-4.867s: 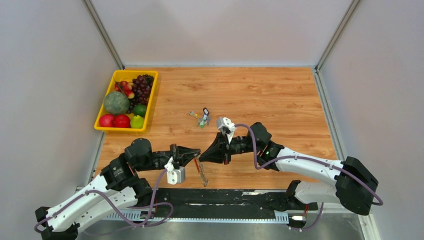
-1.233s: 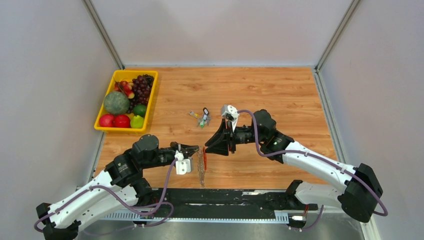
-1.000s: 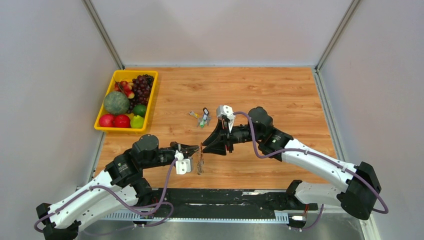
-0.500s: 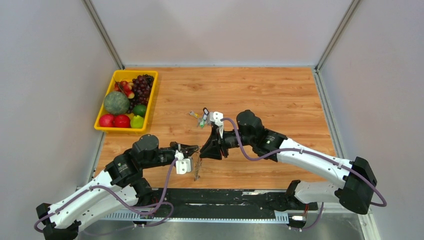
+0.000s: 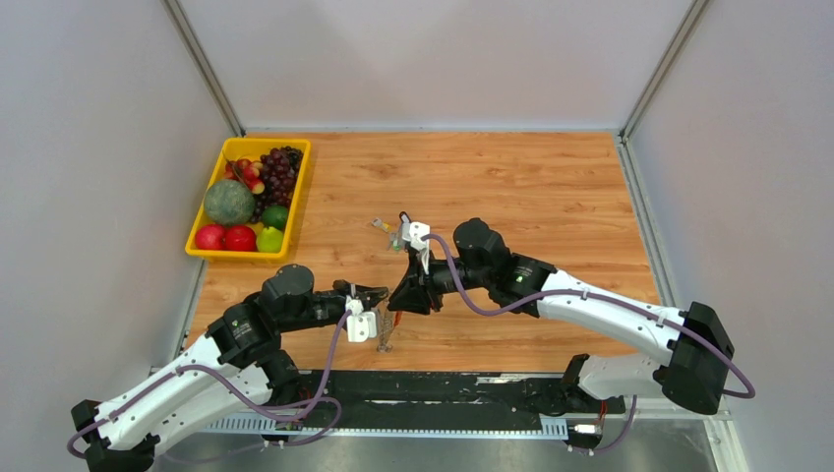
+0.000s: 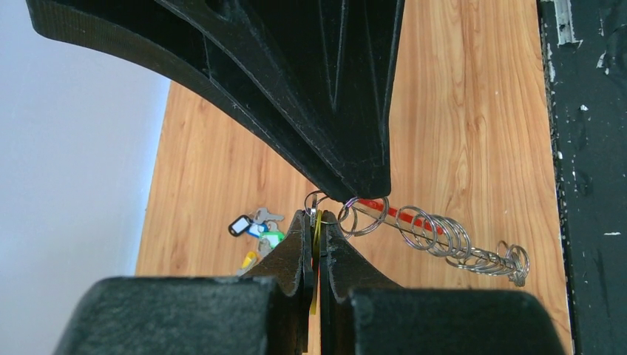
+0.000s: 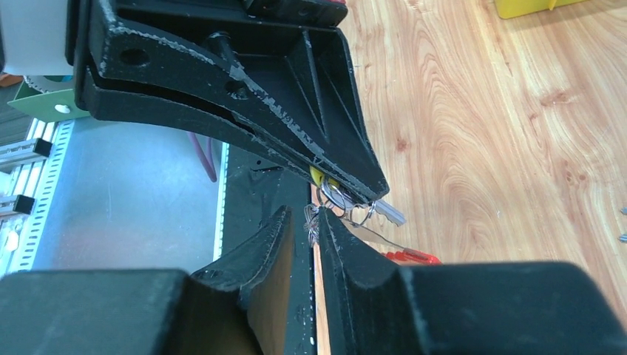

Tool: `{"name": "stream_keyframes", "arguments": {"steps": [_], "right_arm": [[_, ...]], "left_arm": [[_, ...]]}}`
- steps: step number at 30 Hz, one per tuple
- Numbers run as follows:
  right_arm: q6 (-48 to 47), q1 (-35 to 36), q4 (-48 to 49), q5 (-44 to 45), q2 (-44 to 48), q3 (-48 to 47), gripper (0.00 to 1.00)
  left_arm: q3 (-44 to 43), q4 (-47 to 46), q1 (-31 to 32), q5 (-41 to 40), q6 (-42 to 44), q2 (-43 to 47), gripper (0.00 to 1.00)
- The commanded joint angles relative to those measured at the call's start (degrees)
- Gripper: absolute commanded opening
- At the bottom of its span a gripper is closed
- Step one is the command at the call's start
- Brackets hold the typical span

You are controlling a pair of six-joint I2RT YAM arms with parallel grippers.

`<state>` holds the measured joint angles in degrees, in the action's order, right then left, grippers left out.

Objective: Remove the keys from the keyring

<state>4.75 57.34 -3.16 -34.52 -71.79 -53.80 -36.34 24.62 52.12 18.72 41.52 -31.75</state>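
1. Left tool [image 6: 316, 220]: fingers pressed flat together on a thin yellow tab [image 6: 316, 248]; small silver loops sit just at its tip.
2. Right tool [image 7: 311, 225]: tip to tip with the left tool; fingers almost together, with only a narrow slit between them; wire loops lie at the slit, but whether they are clamped cannot be told.
3. Keyring [image 6: 381, 208]: red, at the point where both tools meet, apparently clear of the tabletop [image 6: 458, 111]; rings [image 6: 451, 240] trail from it as a silver row.
4. Tagged cluster [image 6: 255, 225]: lies apart on the tabletop; not involved.
5. Risks, as judged: a weak right-hand hold would let the loops slip when pulled; crowded fingertips may collide; a skewed pull could drag the tab free and drop the bunch.
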Motion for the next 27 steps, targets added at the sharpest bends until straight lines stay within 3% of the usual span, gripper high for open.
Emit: {"name": "stream_keyframes", "arguments": {"steps": [1,7,18,27], "right_arm": [[-1.18,0.2,-0.8,5.64,-0.02,-2.55,0.27],[-0.55,0.16,-2.19,10.37,1.34,-1.91,0.33],[-0.64,0.52,-1.9,6.3,-0.28,-3.53,0.3],[-1.06,1.24,-1.68,2.62,-0.53,-3.38,0.14]], "left_arm": [[-0.42,-3.39,0.03,1.61,0.67,0.72,0.0],[-0.41,-3.29,0.07,1.29,0.59,0.7,0.0],[-0.4,-3.3,0.04,1.29,0.56,0.7,0.0],[-0.4,-3.28,0.06,0.85,0.51,0.59,0.0]]}}
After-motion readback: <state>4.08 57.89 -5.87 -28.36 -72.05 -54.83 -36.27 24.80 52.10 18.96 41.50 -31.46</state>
